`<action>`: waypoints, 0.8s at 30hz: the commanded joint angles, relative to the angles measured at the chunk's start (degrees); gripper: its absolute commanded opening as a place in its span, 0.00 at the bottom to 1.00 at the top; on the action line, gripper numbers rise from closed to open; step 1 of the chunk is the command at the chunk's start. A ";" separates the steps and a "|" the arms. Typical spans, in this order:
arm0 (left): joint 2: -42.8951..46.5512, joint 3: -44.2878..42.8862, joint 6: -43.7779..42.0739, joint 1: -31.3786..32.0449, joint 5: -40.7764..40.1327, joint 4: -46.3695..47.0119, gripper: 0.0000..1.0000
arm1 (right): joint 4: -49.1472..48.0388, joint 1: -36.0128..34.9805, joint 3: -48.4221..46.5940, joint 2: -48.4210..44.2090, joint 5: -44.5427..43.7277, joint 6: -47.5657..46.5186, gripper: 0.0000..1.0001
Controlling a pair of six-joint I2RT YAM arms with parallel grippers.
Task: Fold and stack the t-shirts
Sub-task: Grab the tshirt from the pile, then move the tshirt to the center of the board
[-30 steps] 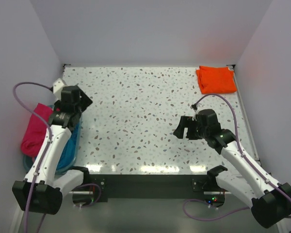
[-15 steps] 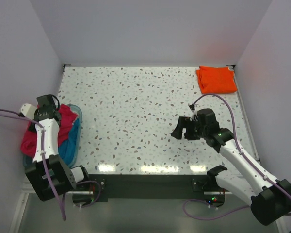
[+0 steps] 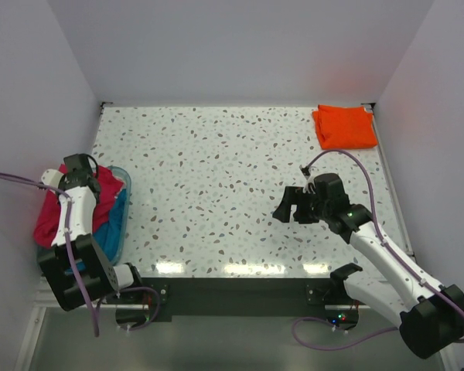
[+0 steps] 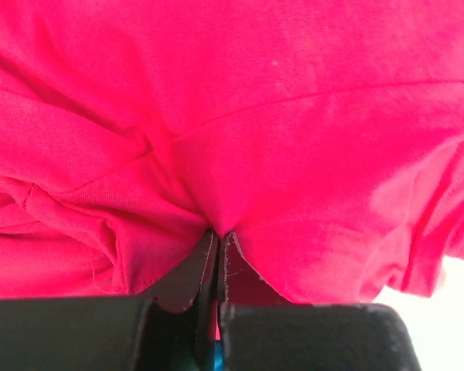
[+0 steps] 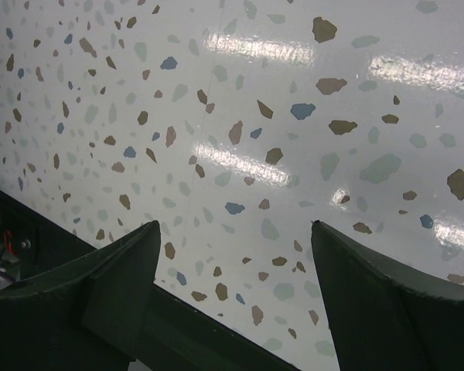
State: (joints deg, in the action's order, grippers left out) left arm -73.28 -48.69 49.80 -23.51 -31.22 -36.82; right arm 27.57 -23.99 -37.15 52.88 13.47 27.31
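A crumpled magenta-pink t-shirt point(image 3: 52, 220) lies in a blue basket point(image 3: 117, 224) at the table's left edge. My left gripper point(image 3: 82, 170) is down in it. In the left wrist view the pink cloth point(image 4: 255, 116) fills the frame, and the left gripper point(image 4: 219, 236) is shut, with a fold of that cloth pinched between its tips. An orange t-shirt point(image 3: 344, 126) lies folded flat in the far right corner. My right gripper point(image 3: 288, 205) hovers open over the table right of the middle; in its wrist view the right gripper point(image 5: 236, 232) has only speckled tabletop between the fingers.
White walls close the table on the left, back and right. The speckled tabletop point(image 3: 216, 170) stretches between basket and orange shirt. A dark strip point(image 3: 240, 290) with the arm bases runs along the near edge.
My left arm has swung from above the basket's table side down to its left part, and its gripper has shut on the magenta-pink cloth. The right arm has barely shifted.
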 commanded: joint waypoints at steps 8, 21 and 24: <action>14.29 -16.34 -12.01 -0.14 22.29 7.44 0.00 | -1.38 -0.01 -3.63 0.64 2.26 -0.42 0.82; 1.48 -58.53 -13.41 33.50 24.72 2.98 0.00 | 1.08 -0.01 -16.46 0.73 -6.26 -0.07 0.82; 0.07 -58.46 -14.29 43.08 22.62 4.47 0.00 | 1.34 0.08 -17.78 -0.15 -8.72 0.02 0.82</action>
State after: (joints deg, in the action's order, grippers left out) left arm -71.46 -106.08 37.85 12.86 -8.08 -33.41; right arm 28.67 -23.99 -51.86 54.19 9.06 27.38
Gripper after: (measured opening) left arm 0.021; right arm 0.818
